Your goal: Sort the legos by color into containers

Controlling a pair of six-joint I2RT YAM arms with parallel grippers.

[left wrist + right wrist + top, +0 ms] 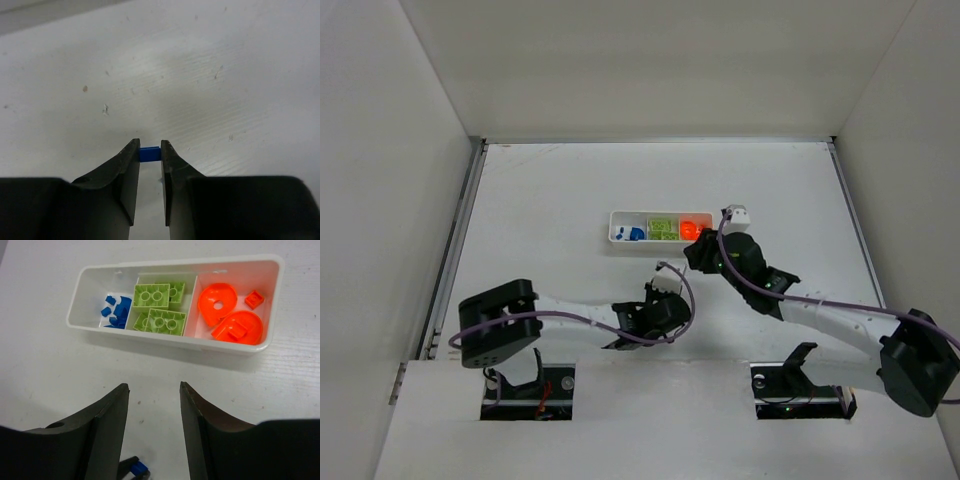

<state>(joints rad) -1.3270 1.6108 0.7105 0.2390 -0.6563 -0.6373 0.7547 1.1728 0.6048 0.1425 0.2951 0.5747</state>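
Note:
My left gripper is shut on a tiny blue lego, pinched at the fingertips just above the table. It sits in front of the tray in the top view. The white tray has three compartments: several blue legos on the left, lime green legos in the middle, orange legos on the right. My right gripper is open and empty, just in front of the tray. The held blue lego also shows low in the right wrist view.
The tray stands mid-table. White walls enclose the table on the left, the right and the far side. The two arms lie close together in front of the tray.

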